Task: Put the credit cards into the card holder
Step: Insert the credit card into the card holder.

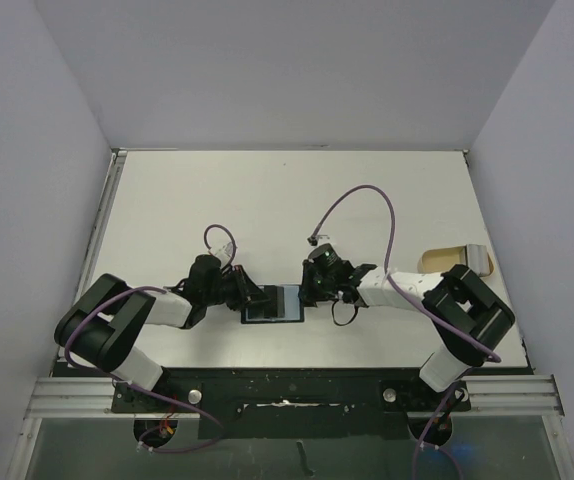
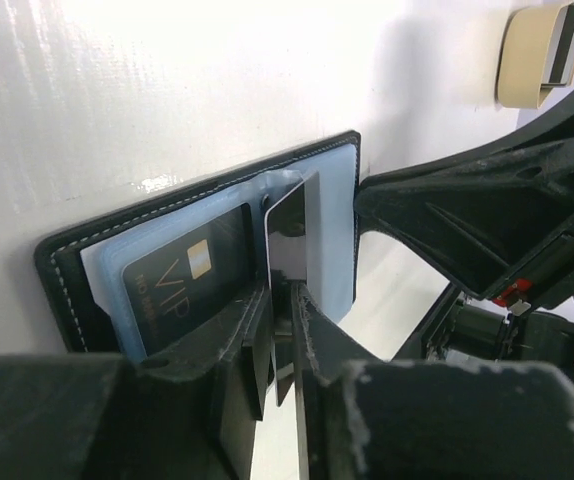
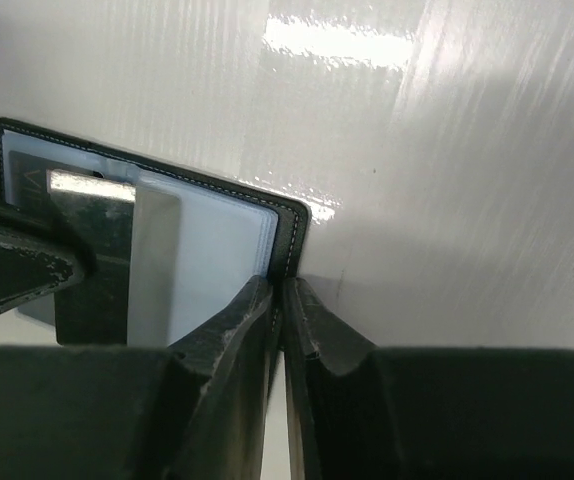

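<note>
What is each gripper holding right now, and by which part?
The left gripper pinches a dark credit card by its near end; the right gripper pinches the card holder by its cover's edge near a corner.

A: The top camera, above and behind the arm bases, looks down from afar on the whole table.
B: And the wrist cameras?
A: Both are close and low. The left looks rightward past the left end effector, the right leftward past the right end effector. All three share the wallet; both wrist views share the card.
</note>
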`<state>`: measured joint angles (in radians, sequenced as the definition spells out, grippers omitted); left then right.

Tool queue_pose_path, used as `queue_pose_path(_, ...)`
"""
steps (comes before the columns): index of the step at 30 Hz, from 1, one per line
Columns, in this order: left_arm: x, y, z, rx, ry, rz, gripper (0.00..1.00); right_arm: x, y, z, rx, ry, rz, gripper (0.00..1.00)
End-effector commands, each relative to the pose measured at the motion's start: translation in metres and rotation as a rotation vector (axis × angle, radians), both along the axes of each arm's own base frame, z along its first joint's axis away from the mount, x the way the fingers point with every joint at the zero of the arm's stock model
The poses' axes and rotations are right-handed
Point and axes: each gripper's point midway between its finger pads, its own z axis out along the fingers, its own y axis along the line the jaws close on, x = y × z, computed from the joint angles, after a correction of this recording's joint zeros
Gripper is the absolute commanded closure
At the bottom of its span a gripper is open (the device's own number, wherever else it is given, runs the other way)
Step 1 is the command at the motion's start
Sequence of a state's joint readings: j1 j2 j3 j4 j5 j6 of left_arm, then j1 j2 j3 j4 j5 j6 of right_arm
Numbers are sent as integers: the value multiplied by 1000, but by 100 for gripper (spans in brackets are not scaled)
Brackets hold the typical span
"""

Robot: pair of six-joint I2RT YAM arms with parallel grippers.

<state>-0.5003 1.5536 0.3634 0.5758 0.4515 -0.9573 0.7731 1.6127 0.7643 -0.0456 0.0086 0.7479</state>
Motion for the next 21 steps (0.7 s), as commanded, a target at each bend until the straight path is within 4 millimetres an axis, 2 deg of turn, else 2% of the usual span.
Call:
queue_pose_path(1,7,2,-1,33,-24,31,82,-18,-11,-3,-31,53,2,86)
queue_pose_path(6,10,3,6,62,-19,32,71,-19,-12,7,-12,34,-1,80)
queue_pose_path(11,10,11,14,94,-33,57,63,-23,-15,10,-7,28,2,78)
queue_pose_path(14,11,17,11,143,-11,78,62,-24,-15,12,11,15,5,79)
queue_pose_path(21,5,13,15,124,-16,65,60,-29,-12,7,28,28,15,85)
